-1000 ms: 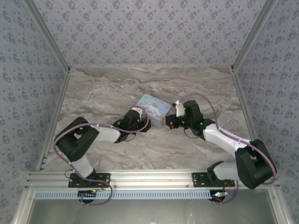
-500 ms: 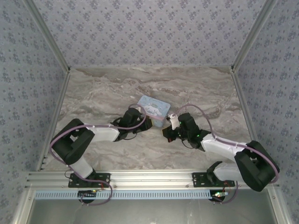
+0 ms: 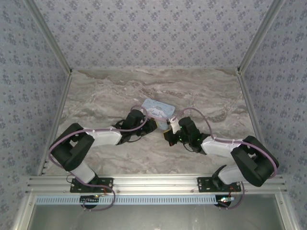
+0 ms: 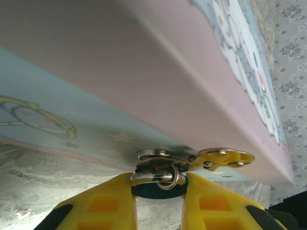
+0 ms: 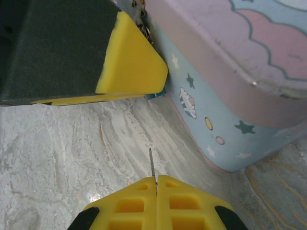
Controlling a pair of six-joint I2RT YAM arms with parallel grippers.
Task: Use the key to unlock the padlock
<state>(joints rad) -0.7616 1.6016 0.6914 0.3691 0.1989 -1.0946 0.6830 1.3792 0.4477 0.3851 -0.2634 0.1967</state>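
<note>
In the left wrist view my left gripper (image 4: 158, 186) is shut on the padlock (image 4: 158, 189), a tiny blue body pinched between the yellow fingers. Its thin metal shackle (image 4: 169, 178) passes through the metal hasp (image 4: 163, 155) on the front of the pastel tin (image 4: 158, 72). My right gripper (image 5: 156, 180) is shut on the key (image 5: 151, 164). The key's thin blade sticks out a short way and points toward the left gripper's yellow finger (image 5: 129, 60). The blade tip hangs over bare table, well apart from the lock. From above, both grippers (image 3: 152, 125) (image 3: 169, 135) meet at the tin's near edge.
The pastel-blue tin (image 3: 158, 109) with a pink lid rim and a cartoon picture sits mid-table, tilted, right beside both grippers. A yellow clasp piece (image 4: 225, 157) sticks out next to the hasp. The marble table (image 3: 105, 91) is walled on three sides.
The right gripper has swung left and nearer, down to the tin's near corner with the key. The left gripper and tin have hardly shifted.
</note>
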